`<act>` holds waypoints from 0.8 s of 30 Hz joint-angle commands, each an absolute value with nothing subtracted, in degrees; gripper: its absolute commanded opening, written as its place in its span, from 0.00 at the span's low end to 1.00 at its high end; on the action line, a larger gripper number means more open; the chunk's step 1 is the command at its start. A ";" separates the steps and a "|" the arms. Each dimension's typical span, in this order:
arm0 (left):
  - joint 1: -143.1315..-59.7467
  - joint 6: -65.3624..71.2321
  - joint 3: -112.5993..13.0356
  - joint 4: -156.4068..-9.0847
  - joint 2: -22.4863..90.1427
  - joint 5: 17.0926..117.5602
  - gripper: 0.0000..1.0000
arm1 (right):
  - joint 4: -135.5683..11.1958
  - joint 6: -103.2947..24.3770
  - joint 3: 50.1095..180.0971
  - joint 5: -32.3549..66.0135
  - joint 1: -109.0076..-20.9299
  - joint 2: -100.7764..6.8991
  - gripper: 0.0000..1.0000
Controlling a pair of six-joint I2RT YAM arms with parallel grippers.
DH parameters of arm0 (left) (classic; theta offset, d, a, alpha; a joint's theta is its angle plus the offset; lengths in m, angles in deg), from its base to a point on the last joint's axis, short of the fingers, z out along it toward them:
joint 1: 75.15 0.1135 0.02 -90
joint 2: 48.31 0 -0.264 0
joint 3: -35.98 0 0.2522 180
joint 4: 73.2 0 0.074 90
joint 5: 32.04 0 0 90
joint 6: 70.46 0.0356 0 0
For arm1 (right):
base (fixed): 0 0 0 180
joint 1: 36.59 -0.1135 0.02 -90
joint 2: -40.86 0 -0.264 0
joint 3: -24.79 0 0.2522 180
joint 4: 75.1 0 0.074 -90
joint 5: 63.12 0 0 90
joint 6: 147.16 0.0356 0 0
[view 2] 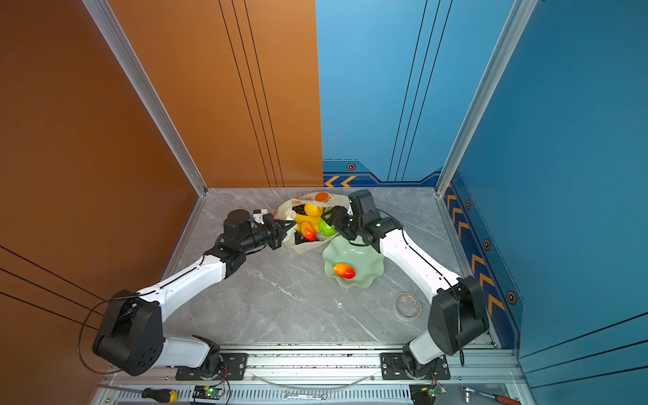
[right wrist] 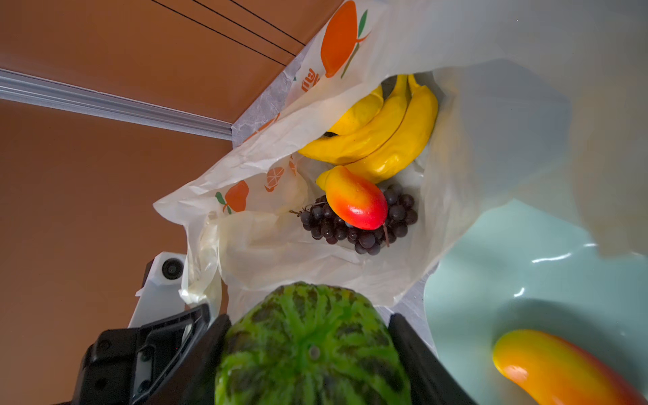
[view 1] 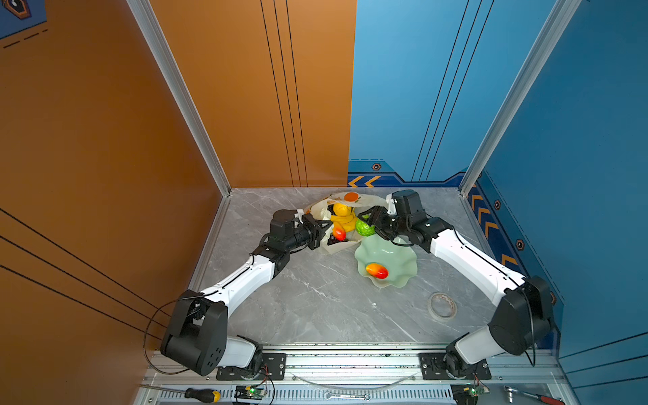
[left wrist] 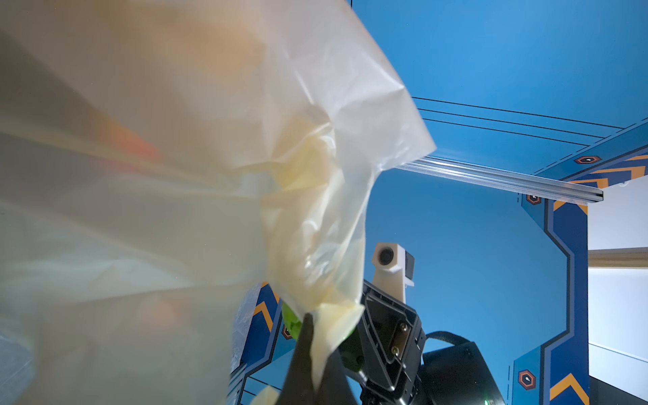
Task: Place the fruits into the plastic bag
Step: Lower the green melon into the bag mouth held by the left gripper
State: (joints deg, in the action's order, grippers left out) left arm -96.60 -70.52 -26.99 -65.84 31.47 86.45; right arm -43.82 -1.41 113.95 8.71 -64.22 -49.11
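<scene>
The plastic bag [view 1: 368, 200] [view 2: 301, 248] lies open at the back of the table. Inside it rest a yellow banana bunch [right wrist: 378, 140], dark grapes [right wrist: 329, 229] and a red-yellow mango [right wrist: 354, 200] [view 1: 339, 233]. My left gripper [view 1: 324, 229] [left wrist: 315, 336] is shut on the bag's left edge [left wrist: 333, 326], holding the mouth up. My right gripper [view 1: 366, 224] [right wrist: 308, 321] is shut on the bumpy green fruit [right wrist: 312, 350] [view 2: 326, 228], just over the bag's right rim. A second mango [view 1: 377, 270] [right wrist: 561, 368] lies in the pale green dish [view 1: 399, 259].
The wavy-rimmed dish [view 2: 368, 259] sits right of the bag, under my right forearm. A roll of tape [view 1: 442, 305] lies on the marble table nearer the front right. Orange and blue walls close in the back and sides. A screwdriver [view 1: 203, 395] lies on the front rail.
</scene>
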 commanded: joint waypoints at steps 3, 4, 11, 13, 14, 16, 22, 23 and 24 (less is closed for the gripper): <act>-96.25 -69.77 -27.83 -66.70 29.67 85.73 0.00 | -46.10 -2.89 120.05 7.35 -66.06 -55.64 0.61; -96.07 -69.81 -27.79 -66.76 29.62 85.86 0.00 | -46.20 -2.93 121.01 7.27 -66.32 -57.12 0.61; -95.19 -69.98 -27.69 -66.79 29.38 85.99 0.00 | -46.36 -2.93 127.17 5.45 -68.08 -65.85 0.61; -94.95 -69.98 -27.65 -66.75 29.38 86.00 0.00 | -46.31 -2.88 129.07 5.10 -68.49 -68.09 0.61; -94.85 -70.03 -27.62 -66.83 29.38 86.08 0.00 | -46.45 -2.76 129.85 4.92 -68.66 -68.97 0.61; -94.67 -70.04 -27.64 -66.83 29.41 86.13 0.00 | -46.47 -2.75 131.51 4.83 -68.98 -70.94 0.61; -94.01 -70.33 -27.53 -66.80 29.29 86.18 0.00 | -46.64 -1.84 136.80 3.94 -69.63 -77.10 0.61; -93.98 -70.31 -27.62 -66.77 29.21 86.25 0.00 | -46.65 -1.64 137.50 3.82 -69.57 -77.53 0.61; -93.83 -70.39 -27.73 -66.89 29.08 86.26 0.00 | -46.61 -1.55 138.45 3.77 -69.68 -79.43 0.61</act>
State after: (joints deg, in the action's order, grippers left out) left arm -94.48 -70.52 -26.99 -66.02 30.73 86.47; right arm -45.98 -1.78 135.74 4.53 -69.32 -76.87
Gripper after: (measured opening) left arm 0.045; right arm 0.619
